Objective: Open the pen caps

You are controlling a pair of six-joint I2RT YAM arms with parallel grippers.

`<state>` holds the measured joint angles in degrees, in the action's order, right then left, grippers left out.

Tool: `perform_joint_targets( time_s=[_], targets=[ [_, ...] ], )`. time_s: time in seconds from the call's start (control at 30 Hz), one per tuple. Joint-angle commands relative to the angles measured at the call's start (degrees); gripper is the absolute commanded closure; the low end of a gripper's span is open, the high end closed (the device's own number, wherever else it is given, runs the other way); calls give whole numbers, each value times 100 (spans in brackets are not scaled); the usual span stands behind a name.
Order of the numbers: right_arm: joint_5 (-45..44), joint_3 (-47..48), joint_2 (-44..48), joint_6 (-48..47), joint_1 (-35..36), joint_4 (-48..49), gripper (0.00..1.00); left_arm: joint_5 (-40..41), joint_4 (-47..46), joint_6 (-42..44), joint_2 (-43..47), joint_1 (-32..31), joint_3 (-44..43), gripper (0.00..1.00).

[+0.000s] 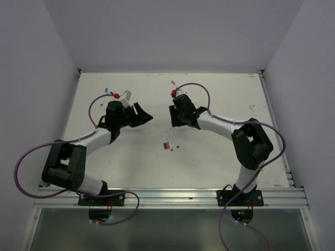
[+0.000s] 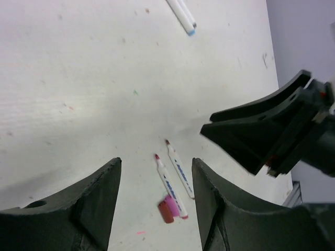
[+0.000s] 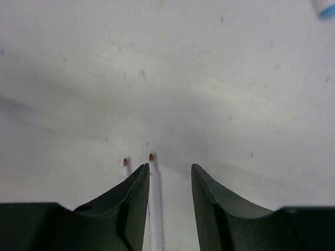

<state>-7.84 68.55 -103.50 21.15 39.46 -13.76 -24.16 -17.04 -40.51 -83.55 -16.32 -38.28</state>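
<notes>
Left pincer (image 2: 156, 164) open, empty, maroon pen cap (image 2: 166, 212) on table (image 2: 78, 78) below its gap, right pincer (image 3: 169, 168) open, empty

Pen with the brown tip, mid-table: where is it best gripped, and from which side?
Probably the white barrel at mid-length, from straight above, pinched across its width. It lies flat, and the pink-tipped pen lies close beside it, leaving little room sideways.

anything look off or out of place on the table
Nothing broken or spilled. Two uncapped pens lie side by side with bare tips, and a loose maroon cap lies askew beside the back end of one.
</notes>
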Motion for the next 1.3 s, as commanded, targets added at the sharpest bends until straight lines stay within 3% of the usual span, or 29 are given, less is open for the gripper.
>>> perform_joint_targets(
  time_s=[0.0, 0.23, 0.53, 0.9, 1.27],
  targets=[
    [97, 991, -266, -488, -604, -144, 58, -27, 315, 272, 41, 357, -416, 41],
    [168, 3739, -1821, -1384, -1370, -944, 58, 175, -307, -62, -249, 629, -584, 40],
    [563, 5869, -3430, -2343, -1907, -1393, 59, -62, -1168, -342, -768, 1034, -558, 39],
    [1091, 6635, -4266, -2695, -1986, -1041, 62, -326, -1653, -493, -988, 1174, -496, 39],
    [1144, 6601, -4459, -2721, -1978, -1023, 64, -475, -1812, -572, -944, 1262, -347, 39]
  ],
)
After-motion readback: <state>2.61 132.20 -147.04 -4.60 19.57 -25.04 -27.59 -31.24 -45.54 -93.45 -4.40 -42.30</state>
